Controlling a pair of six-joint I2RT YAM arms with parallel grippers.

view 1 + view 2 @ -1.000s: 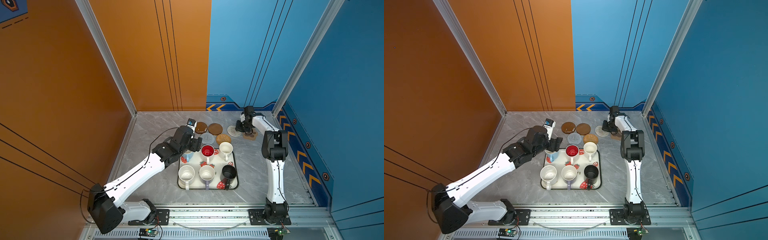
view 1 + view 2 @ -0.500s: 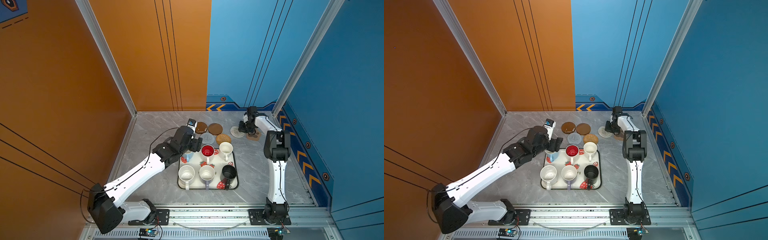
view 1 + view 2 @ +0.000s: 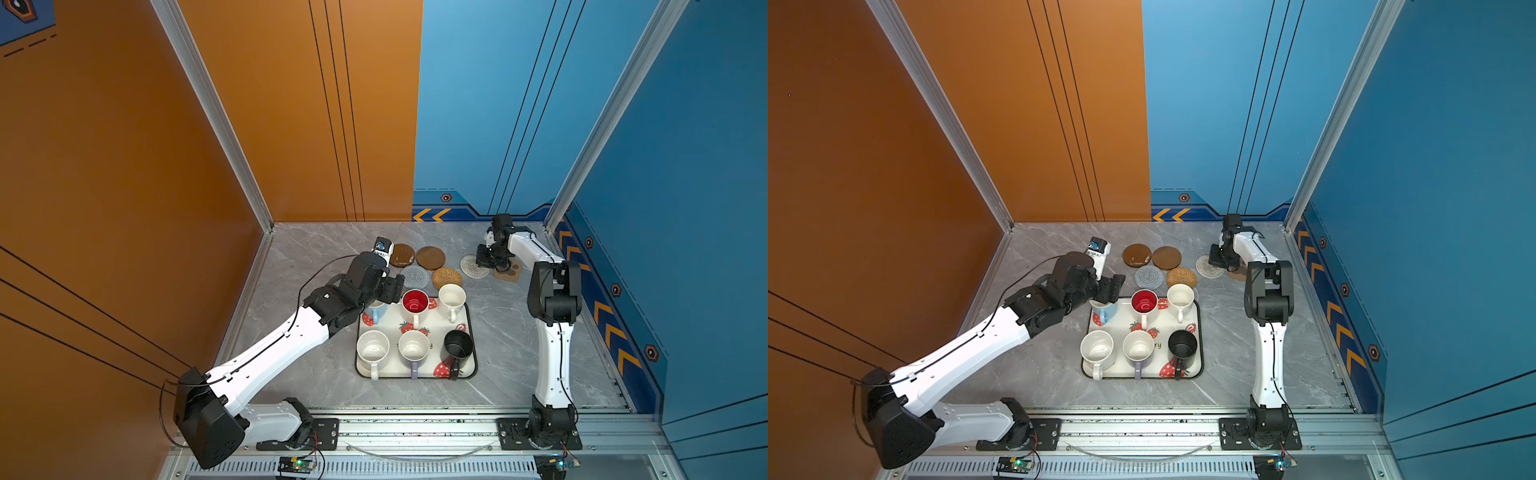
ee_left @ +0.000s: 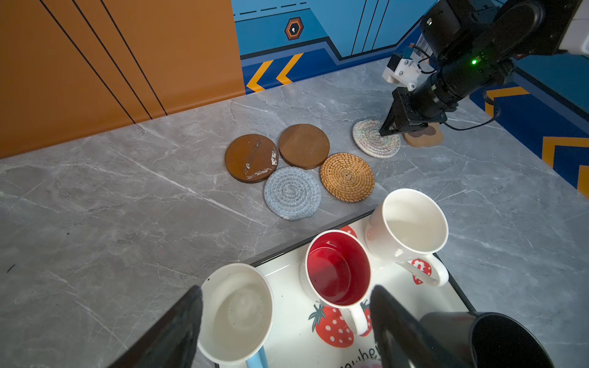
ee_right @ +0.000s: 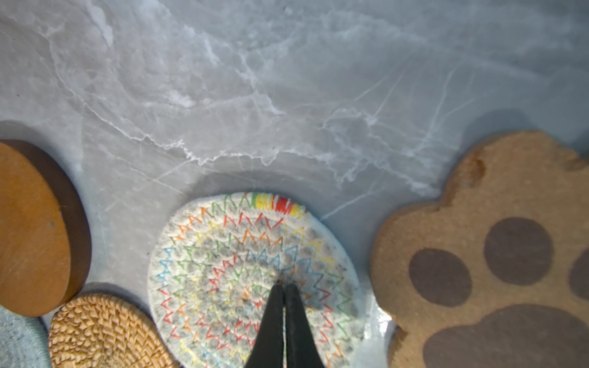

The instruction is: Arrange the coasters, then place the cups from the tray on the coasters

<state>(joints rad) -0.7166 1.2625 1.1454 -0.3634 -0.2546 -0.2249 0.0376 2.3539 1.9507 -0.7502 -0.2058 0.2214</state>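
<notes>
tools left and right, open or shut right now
Left tool: open, at the blue mug, holding nothing.
Right tool: shut, tips on the white woven coaster.

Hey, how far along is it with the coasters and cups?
Done: six coasters lie flat behind the tray. In hand: right gripper, shut, has its tips on the white woven coaster; left gripper, open, is at the light blue mug. Left: all six cups, none off the tray.

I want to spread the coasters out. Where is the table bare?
The table is bare in the far left corner, between the orange wall and a brown coaster; between the tray and the right arm; and in front of the tray. Crowded: four coasters packed behind the tray; the white woven coaster and paw coaster by the right claw.
</notes>
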